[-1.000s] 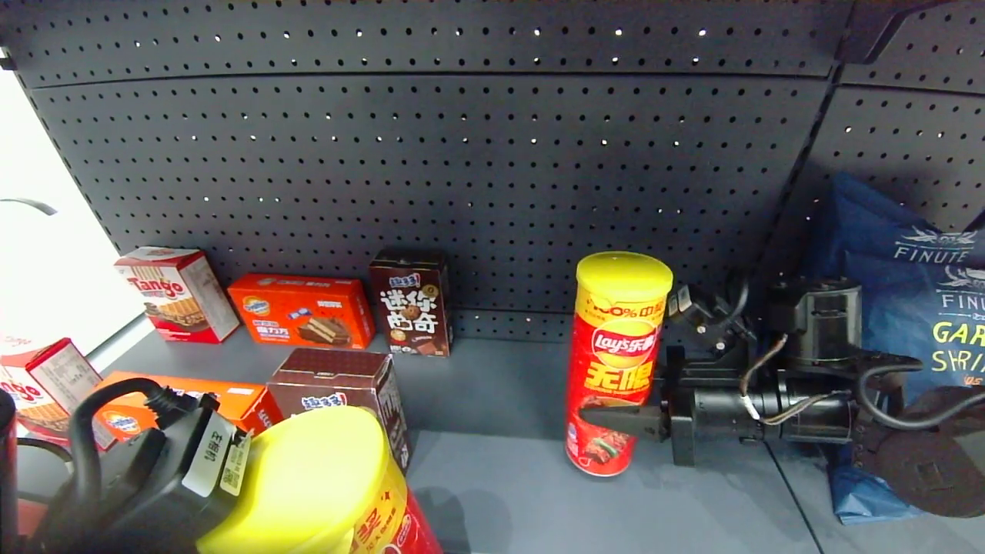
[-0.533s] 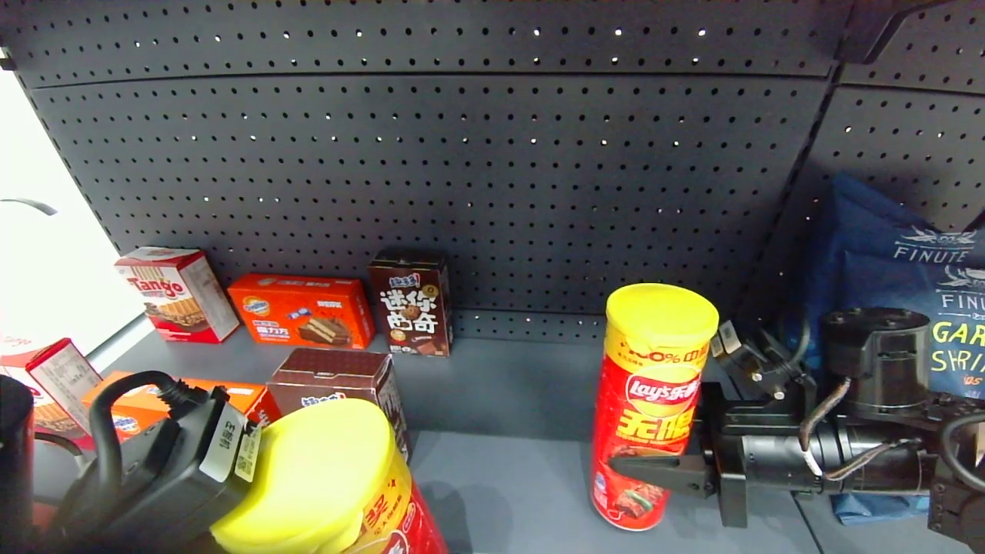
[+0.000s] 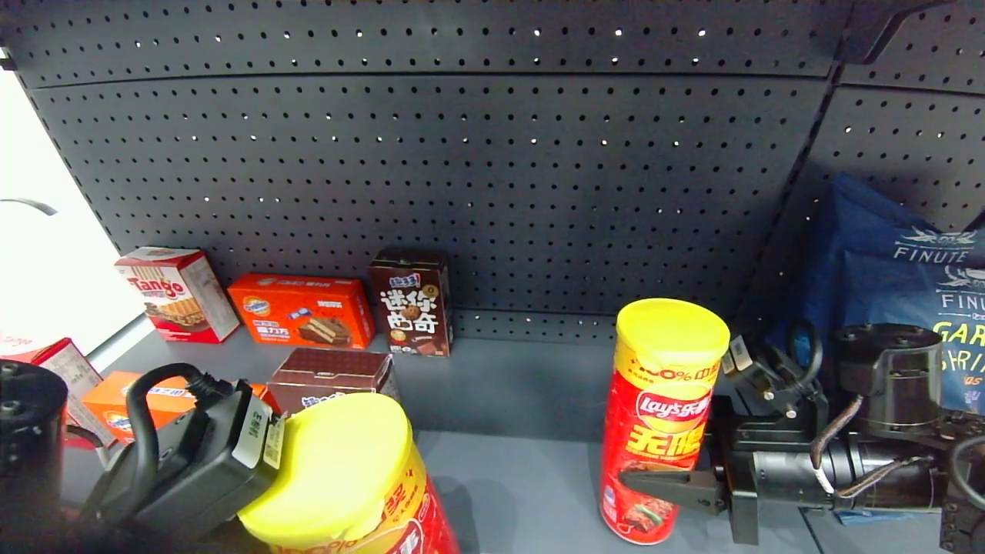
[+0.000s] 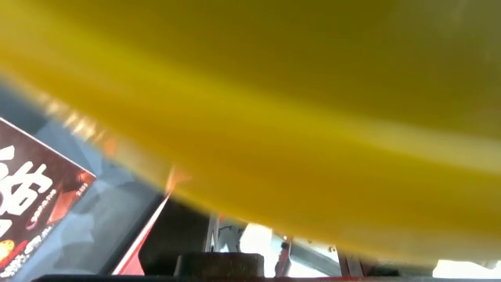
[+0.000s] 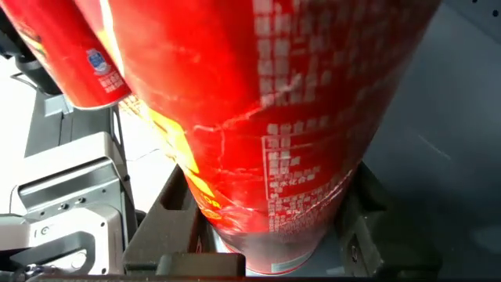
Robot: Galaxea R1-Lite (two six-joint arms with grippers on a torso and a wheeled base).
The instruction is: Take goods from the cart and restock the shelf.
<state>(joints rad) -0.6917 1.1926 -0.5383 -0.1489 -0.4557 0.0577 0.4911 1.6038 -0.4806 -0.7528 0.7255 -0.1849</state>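
At shelf (image 3: 508,400), right tool (image 3: 651,474) clasping can (image 3: 666,400)

Chip can (image 3: 663,431) red w/ yellow lid (image 3: 672,331); pegboard (image 3: 462,177) dark grey, dotted; bag (image 3: 900,261) blue

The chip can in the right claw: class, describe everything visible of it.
The chip can is a tall red tube with a closed yellow lid, seemingly cardboard. It is upright at the grey shelf, beside blue bags. The right claw grips its lower part from the side. Whether its base touches the shelf cannot be told.
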